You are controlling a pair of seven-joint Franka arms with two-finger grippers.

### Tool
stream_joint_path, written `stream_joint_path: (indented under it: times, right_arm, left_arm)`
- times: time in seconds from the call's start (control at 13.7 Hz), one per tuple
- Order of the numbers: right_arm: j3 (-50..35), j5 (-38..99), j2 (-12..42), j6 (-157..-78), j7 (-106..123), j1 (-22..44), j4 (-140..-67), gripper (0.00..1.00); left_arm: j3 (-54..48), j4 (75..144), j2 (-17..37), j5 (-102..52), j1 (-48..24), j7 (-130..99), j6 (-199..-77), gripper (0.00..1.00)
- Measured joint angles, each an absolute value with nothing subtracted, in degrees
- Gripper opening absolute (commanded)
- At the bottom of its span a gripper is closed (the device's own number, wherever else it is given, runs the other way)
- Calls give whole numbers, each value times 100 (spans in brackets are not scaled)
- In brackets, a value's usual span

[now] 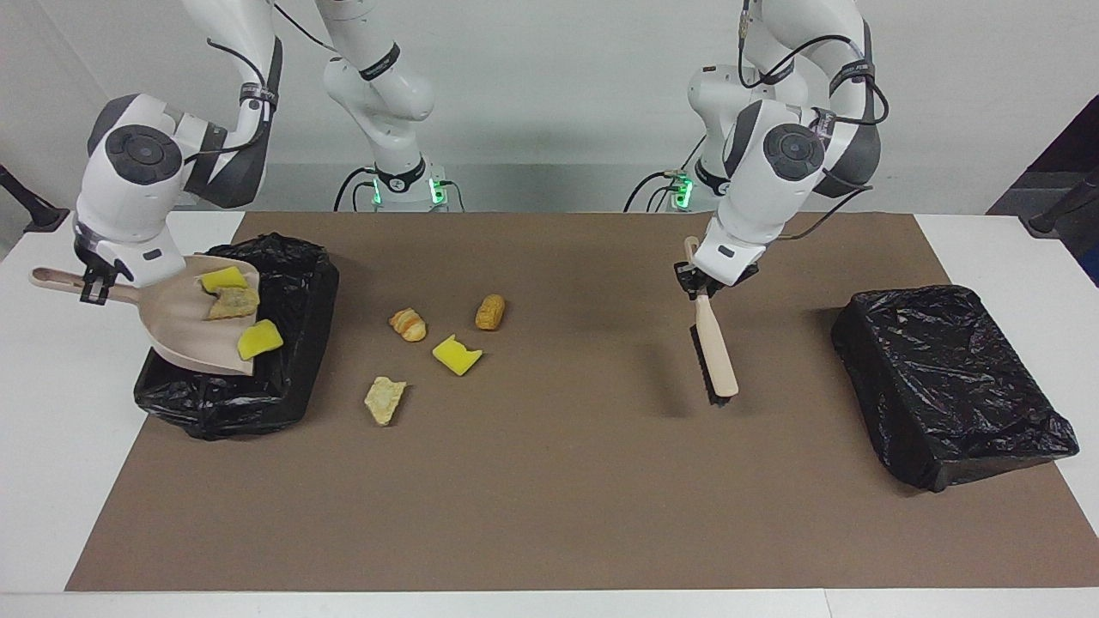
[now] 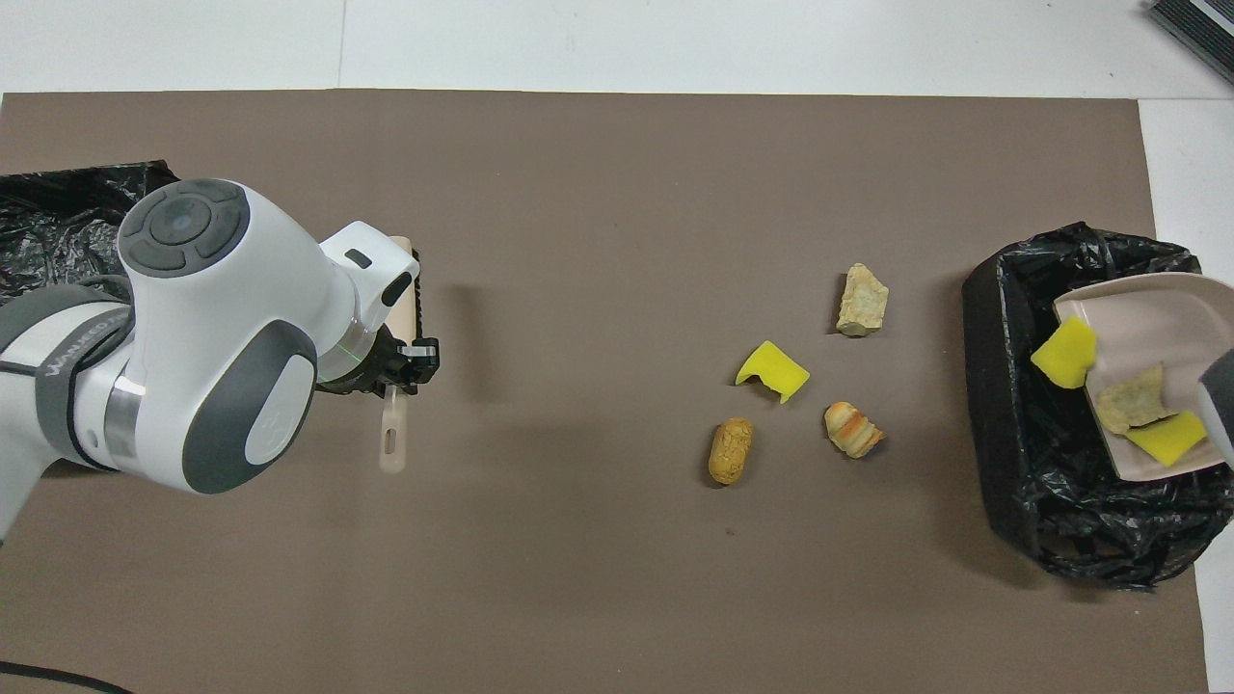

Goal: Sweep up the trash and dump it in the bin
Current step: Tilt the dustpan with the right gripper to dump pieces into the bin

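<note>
Now I am tipping the dustpan, right pincer clamped on its handle, over the bin; at three o'clock the left pincer is waiting, gripping the brush. Next calls for steeper tilt.

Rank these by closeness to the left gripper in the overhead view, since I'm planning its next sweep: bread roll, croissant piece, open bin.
1. Bread roll, closest to the left gripper holding the brush.
2. Croissant piece, just past the roll toward the right arm's end.
3. Open bin, at the right arm's end.
</note>
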State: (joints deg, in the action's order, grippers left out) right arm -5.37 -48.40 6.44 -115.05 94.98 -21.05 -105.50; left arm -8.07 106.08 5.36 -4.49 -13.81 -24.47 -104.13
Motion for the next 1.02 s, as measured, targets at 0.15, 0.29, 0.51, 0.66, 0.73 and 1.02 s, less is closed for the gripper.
stream_joint_path:
  times: [0.15,0.29,0.51,0.66,0.73,1.02]
  right_arm:
    - [-535,-4935,637,-11398,9377,-1946,-10578,0]
    - [-537,-5287,636,-11146,9137,-1695,-10608,0]
    - [-539,-5703,616,-10758,8922,-1423,-10617,0]
    - [-538,-5873,572,-10524,8875,-1382,-10604,0]
    - [-534,-5926,531,-10416,8872,-1385,-10551,0]
    - [-518,-5833,132,-10258,9157,-1400,-10001,0]
  left_arm:
    - [-809,10608,536,-449,-1381,-2447,-10413,0]
    - [-809,10608,536,-449,-1381,-2447,-10413,0]
    - [-813,10608,536,-449,-1381,-2447,-10413,0]
    - [-815,10608,536,-449,-1381,-2447,-10413,0]
    - [-814,10608,536,-449,-1381,-2447,-10413,0]
    - [-814,10608,536,-449,-1381,-2447,-10413,0]
